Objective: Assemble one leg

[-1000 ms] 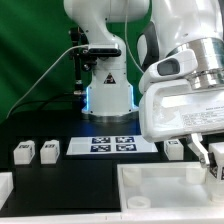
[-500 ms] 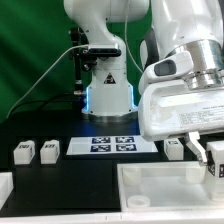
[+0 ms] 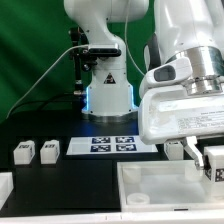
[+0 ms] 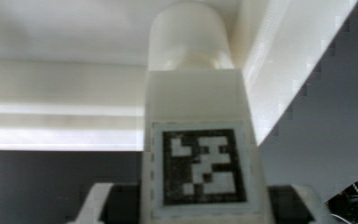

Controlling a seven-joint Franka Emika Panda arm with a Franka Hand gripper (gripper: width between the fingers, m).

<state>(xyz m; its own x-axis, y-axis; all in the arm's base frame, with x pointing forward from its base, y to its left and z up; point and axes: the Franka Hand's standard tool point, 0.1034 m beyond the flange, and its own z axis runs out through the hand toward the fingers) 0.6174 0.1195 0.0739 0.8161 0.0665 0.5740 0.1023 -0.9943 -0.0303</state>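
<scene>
Leg (image 4: 197, 130) clamped in gripper (image 3: 208, 162), held standing in tray's corner at exterior view's right; placing step. Next probably needs opening the gripper to let go of the leg.

The robot arm (image 3: 185, 35) has glossy white, rounded shells. Its white pedestal base (image 3: 108, 95) bears a black triangle mark (image 3: 110, 76) and a glowing blue band (image 3: 90, 100). A thin black cable (image 3: 45, 70) meets a black fitting (image 3: 95, 47). A grey metal ring (image 3: 205, 68) tops the boxy white gripper (image 3: 205, 160), which has pale grey fingers (image 4: 105, 205).
</scene>
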